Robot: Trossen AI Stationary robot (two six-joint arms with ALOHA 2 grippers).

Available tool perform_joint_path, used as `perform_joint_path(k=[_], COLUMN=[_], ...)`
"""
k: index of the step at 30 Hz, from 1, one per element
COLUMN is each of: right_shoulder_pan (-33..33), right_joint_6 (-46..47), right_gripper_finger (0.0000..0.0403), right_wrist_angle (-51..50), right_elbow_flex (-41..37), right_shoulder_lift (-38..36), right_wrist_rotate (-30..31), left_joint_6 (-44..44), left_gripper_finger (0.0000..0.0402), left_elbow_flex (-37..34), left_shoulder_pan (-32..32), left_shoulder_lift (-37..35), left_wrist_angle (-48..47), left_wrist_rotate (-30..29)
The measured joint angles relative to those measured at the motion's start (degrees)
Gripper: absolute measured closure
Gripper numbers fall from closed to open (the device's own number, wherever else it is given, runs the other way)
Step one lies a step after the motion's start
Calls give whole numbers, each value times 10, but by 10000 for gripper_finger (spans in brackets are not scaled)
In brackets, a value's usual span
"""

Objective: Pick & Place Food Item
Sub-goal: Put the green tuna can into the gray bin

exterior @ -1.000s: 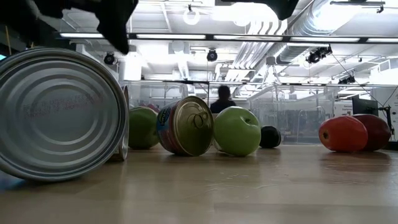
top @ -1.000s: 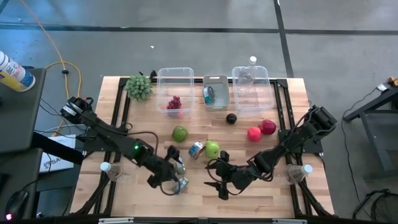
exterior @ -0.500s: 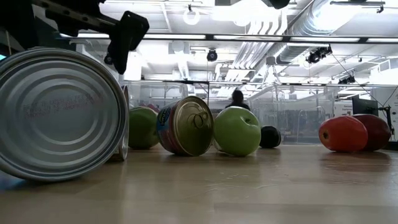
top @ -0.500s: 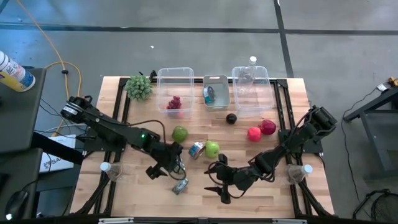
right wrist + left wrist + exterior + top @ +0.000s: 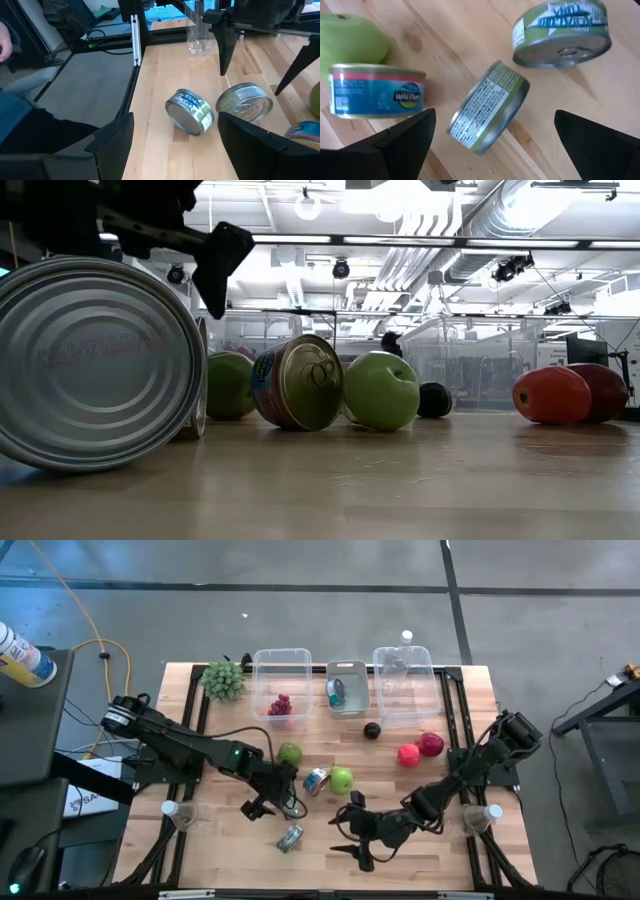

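The wooden table (image 5: 420,840) carries three plastic bins along its far edge: one (image 5: 281,680) holds grapes (image 5: 280,705), a smaller one (image 5: 347,686) holds a can, and the third (image 5: 403,685) holds a clear plastic bottle. The left arm reaches in from the table's left side, and the left gripper (image 5: 268,802) hangs above the boards with its jaws spread wide and nothing between them. In the left wrist view two green-labelled tuna cans lie on the wood ahead of those open fingers (image 5: 400,140): one tuna can (image 5: 490,107) rests tilted on its rim directly between the fingertips' lines, and the second tuna can (image 5: 561,31) lies beyond it, neither touched. A blue-labelled can (image 5: 377,96) lies just past one fingertip, touching a green apple (image 5: 350,39). The right gripper (image 5: 358,838) hangs high over the near part of the table, jaws parted and empty, pointing toward the left gripper; the right wrist view shows both green cans just ahead of its fingers (image 5: 107,145). Seen from above, another green apple (image 5: 290,754) lies just beyond the left gripper, while a red apple (image 5: 431,744), a red tomato-like fruit (image 5: 408,755) and a small dark fruit (image 5: 372,731) lie well beyond the right gripper. A green leafy bunch (image 5: 224,679) sits at the far left corner.
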Motion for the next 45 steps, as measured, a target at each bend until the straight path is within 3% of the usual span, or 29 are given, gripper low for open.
perform_joint_path(k=[20,45], right_shoulder_pan=[-1,-6], right_joint_6=[-43,-49], right_gripper_finger=[124,124], right_wrist_angle=[-2,21], right_elbow_flex=[0,0], right_shoulder_lift=[0,0], right_wrist_rotate=[-7,-6], left_joint_6=[32,28], left_gripper_finger=[5,5], left_elbow_flex=[0,-3], left_shoulder_pan=[-2,59], left_shoulder_lift=[49,88], left_wrist_angle=[19,14], left_wrist_rotate=[6,22])
